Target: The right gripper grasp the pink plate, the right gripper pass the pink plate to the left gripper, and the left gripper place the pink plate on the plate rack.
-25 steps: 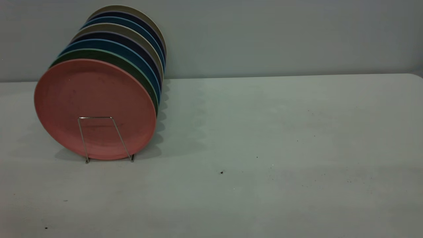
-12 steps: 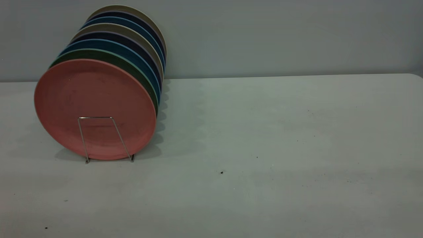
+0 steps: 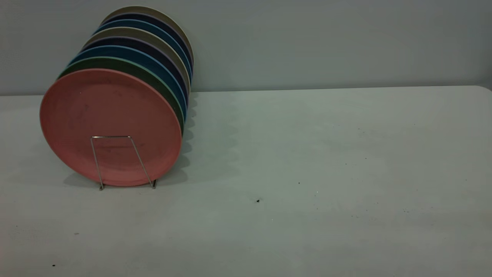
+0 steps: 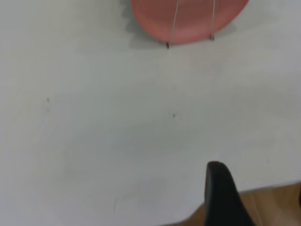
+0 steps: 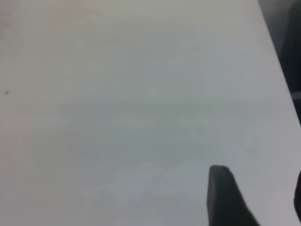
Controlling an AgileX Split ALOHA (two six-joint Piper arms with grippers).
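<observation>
The pink plate [image 3: 109, 111] stands upright at the front of a row of plates in the plate rack [image 3: 96, 161], whose front wire loop crosses the plate's lower face. In the left wrist view the plate's lower part [image 4: 193, 19] and the rack wires [image 4: 174, 23] show far ahead. The left gripper [image 4: 257, 182] is open and empty over the table's near edge, well back from the plate. The right gripper [image 5: 258, 175] is open and empty over bare table near a table edge. Neither arm shows in the exterior view.
Behind the pink plate stand several more plates, green [image 3: 153, 79], blue [image 3: 161, 65], dark and beige, leaning toward the back wall. The grey table [image 3: 307, 161] runs wide to the right of the rack. A wooden floor [image 4: 273, 207] shows past the table edge.
</observation>
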